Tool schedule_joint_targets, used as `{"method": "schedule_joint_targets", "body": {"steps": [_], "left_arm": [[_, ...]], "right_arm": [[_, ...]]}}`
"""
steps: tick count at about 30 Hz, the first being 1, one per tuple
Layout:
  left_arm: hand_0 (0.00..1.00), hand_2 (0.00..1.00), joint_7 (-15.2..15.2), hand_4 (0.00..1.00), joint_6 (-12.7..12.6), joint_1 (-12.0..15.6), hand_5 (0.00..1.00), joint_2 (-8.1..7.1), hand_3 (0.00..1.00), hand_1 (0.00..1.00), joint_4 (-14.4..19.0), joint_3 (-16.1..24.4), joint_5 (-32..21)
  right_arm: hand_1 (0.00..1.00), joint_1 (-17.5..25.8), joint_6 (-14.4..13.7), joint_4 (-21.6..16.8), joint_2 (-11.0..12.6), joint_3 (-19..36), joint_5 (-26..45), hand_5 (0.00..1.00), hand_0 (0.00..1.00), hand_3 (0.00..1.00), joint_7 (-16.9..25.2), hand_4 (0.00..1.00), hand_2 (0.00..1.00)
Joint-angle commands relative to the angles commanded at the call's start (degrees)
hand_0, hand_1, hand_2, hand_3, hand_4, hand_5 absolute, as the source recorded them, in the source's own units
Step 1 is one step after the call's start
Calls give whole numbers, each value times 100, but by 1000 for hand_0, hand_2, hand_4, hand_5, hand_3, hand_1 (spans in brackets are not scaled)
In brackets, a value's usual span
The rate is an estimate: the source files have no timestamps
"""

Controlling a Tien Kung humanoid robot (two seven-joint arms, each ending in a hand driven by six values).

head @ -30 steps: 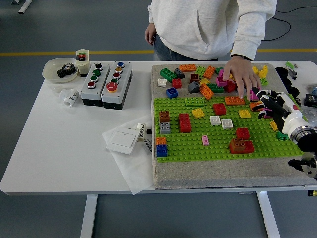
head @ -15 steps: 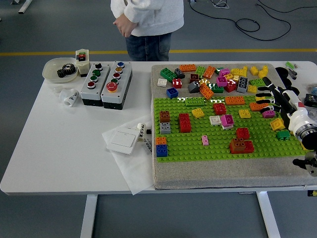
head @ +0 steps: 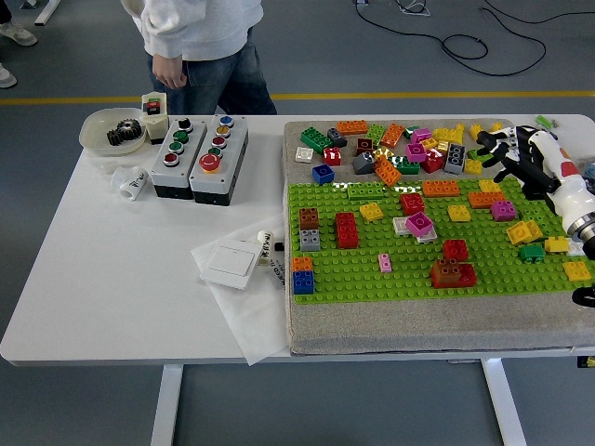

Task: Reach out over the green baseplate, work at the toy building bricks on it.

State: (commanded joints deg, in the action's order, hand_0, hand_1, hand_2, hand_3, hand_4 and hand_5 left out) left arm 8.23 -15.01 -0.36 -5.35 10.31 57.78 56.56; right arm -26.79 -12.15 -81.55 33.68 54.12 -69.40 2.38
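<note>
Reaching in from the right, the right hand (head: 507,153) is held spread, empty, above loose bricks (head: 437,149) beyond the green baseplate (head: 372,279); 1 brick should be targeted, fingers closed squarely.

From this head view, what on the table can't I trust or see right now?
- Right hand: whether it holds a brick is unclear; fingers overlap the loose bricks.
- Left hand: out of frame.
- Bricks under the right forearm: hidden.
- Person: cut off by the top edge.
- Marker print: too small.
</note>
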Motion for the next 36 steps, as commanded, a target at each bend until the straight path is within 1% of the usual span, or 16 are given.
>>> {"method": "schedule_joint_targets", "body": {"steps": [3,6,7,8,12,13,18,19,22,24,25,26,28,30,31,36], "left_arm": [[760,841,-7,775,-2,-12,680,-1,732,789,0,-29,-37],[760,841,-13,775,-6,-25,680,-1,732,789,0,-55,-73],[760,839,-14,775,-7,-27,680,-1,733,788,0,-59,-78],[760,839,-17,775,-5,-35,680,-5,733,788,0,-83,-99],[760,839,-22,775,-7,-47,680,-6,733,788,0,-111,-129],[759,840,-26,776,-7,-51,680,-7,732,788,0,-127,-151],[759,840,-23,776,-6,-57,680,-3,732,788,0,-133,-157],[760,840,-21,776,-6,-56,680,-1,733,788,0,-131,-154],[760,840,-13,776,-4,-57,680,5,733,788,0,-118,-135],[760,840,-12,776,-1,-60,680,6,733,788,0,-128,-141],[760,840,-12,776,-4,-62,681,9,736,788,0,-128,-145],[760,840,-13,776,-6,-63,681,11,736,788,0,-126,-149],[760,840,-15,776,-8,-72,681,14,736,788,0,-142,-165],[760,840,-22,776,-9,-79,681,15,736,788,0,-162,-195],[758,840,-30,775,-12,-83,680,14,730,789,0,-163,-206],[758,840,-39,775,-12,-96,680,8,730,789,0,-186,-230]], "right_arm": [[474,-109,540,-400,312,-273,-745,788,347,553,100,998,558],[474,-242,810,-526,507,-544,-1452,788,347,553,208,998,558],[497,-264,845,-532,534,-601,-1713,755,436,548,223,998,577],[497,-319,845,-376,560,-684,-1937,755,436,548,231,998,577],[497,-343,694,184,531,-651,-2942,755,436,548,230,998,577],[536,-337,603,359,512,-603,-3166,578,498,520,235,973,595],[536,-399,224,1066,409,-533,-4357,578,498,520,239,973,595],[558,-440,157,1173,374,-552,-4618,425,529,503,248,897,591],[558,-634,-103,1774,247,-682,-5206,425,529,503,273,897,591],[558,-729,-142,2052,185,-754,-5203,425,529,503,259,897,591],[541,-773,-144,2174,153,-780,-5164,383,526,499,269,866,576],[541,-808,-143,2282,127,-799,-5126,383,526,499,281,866,576],[541,-878,-16,2483,78,-788,-5051,383,526,499,355,866,576],[541,-917,162,2583,92,-756,-5070,383,526,499,400,866,576],[532,-935,302,2628,139,-723,-5017,355,528,502,483,845,567],[532,-918,717,2600,280,-699,-5015,355,528,502,521,845,567]]}}
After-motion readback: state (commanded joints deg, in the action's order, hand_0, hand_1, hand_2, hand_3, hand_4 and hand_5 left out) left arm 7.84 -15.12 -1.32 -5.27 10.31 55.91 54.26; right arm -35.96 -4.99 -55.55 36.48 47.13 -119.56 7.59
